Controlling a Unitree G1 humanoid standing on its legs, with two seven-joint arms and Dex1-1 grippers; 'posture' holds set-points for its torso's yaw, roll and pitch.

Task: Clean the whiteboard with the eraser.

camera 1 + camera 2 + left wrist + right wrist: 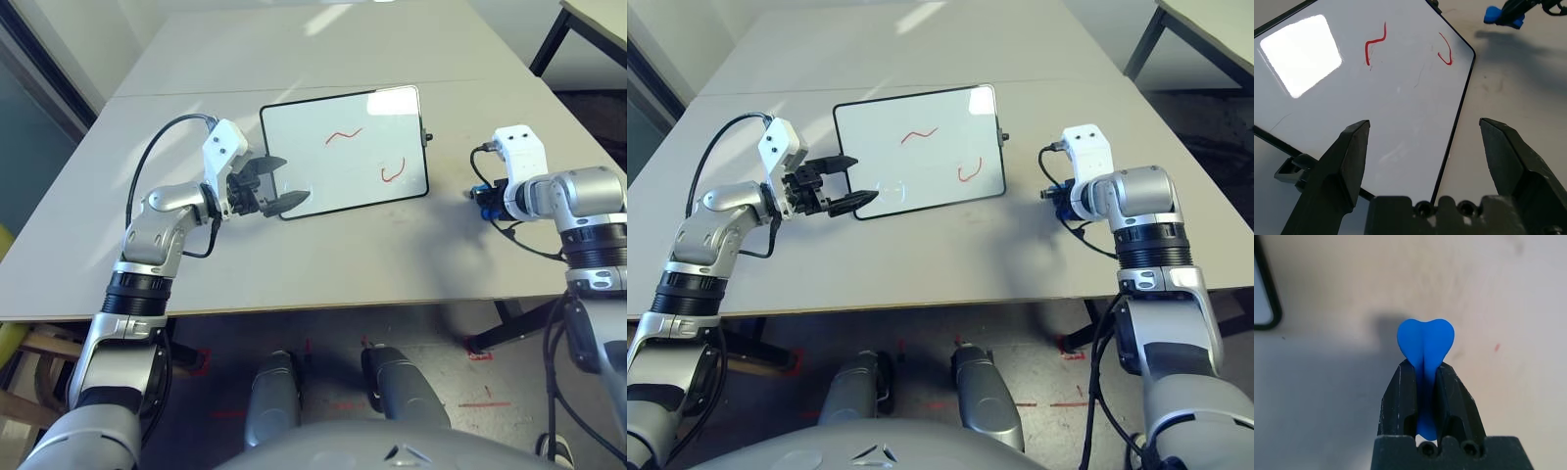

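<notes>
The whiteboard (343, 147) lies flat in the middle of the table, with two red squiggles (343, 135) on it, one mid-board and one near its right edge. My left gripper (279, 186) hovers open over the board's near-left corner, with nothing between its fingers (1347, 161). My right gripper (1425, 364) is shut on the blue eraser (1425, 340), which sticks out past the fingertips. It hangs just above the bare table a little right of the board's right edge, where the eraser (479, 193) peeks out under the white wrist.
The table (323, 264) has a seam running across behind the board, and its front edge lies close to my body. A second table (598, 20) stands at the back right. A small knob (428, 137) sticks out from the board's right side.
</notes>
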